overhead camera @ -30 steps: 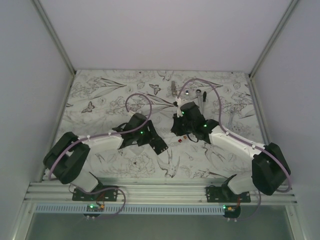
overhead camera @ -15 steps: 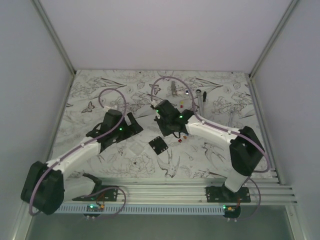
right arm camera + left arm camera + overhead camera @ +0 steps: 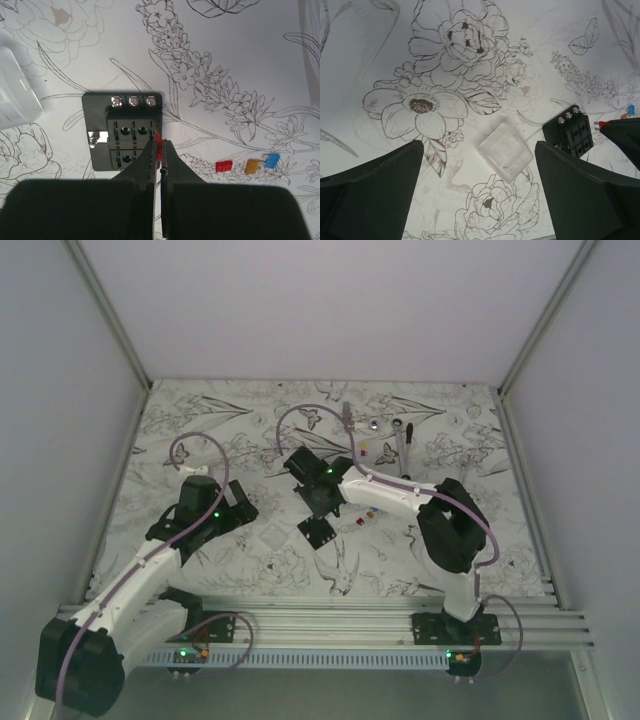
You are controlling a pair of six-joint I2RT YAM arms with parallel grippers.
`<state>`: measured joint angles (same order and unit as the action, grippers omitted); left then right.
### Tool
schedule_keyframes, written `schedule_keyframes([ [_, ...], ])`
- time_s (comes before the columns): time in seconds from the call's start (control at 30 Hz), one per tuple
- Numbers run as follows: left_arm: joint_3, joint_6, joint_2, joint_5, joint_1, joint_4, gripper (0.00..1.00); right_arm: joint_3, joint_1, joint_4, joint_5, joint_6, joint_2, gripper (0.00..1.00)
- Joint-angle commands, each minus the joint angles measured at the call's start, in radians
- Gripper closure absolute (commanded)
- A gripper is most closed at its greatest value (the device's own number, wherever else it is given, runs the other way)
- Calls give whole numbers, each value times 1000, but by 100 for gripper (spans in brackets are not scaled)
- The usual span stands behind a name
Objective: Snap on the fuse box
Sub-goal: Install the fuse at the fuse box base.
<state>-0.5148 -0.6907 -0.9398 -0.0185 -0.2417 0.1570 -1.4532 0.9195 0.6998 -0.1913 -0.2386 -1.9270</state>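
The fuse box (image 3: pixel 318 532) is a small black square block lying flat on the flower-patterned table; it also shows in the right wrist view (image 3: pixel 122 131) and the left wrist view (image 3: pixel 570 131). My right gripper (image 3: pixel 318 502) hovers just above its edge. It is shut (image 3: pixel 159 147) on a tiny red fuse (image 3: pixel 159 140) at the box's right-hand slots. My left gripper (image 3: pixel 235 508) is open and empty to the left of the box. A clear plastic cover (image 3: pixel 505 152) lies on the table between its fingers (image 3: pixel 380 190).
Loose red (image 3: pixel 224 166), yellow (image 3: pixel 252 166) and blue (image 3: pixel 272 160) fuses lie right of the box. A silver ratchet wrench (image 3: pixel 400 440) and small metal parts (image 3: pixel 347 418) lie at the back. The clear cover also shows in the right wrist view (image 3: pixel 15 95).
The left gripper has let go of the fuse box and pulled back to the left. The right gripper has moved left to stand over the fuse box.
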Motion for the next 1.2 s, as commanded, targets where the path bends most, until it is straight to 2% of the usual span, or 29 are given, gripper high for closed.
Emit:
schedule_keyframes([
  [0.0,40,33,66,39,16,68,0,-65,29,37,-30,7,-27,100],
  [1.17,54,4,86,22,21,75,0,-69,53,23,-92,-33,-86,100],
])
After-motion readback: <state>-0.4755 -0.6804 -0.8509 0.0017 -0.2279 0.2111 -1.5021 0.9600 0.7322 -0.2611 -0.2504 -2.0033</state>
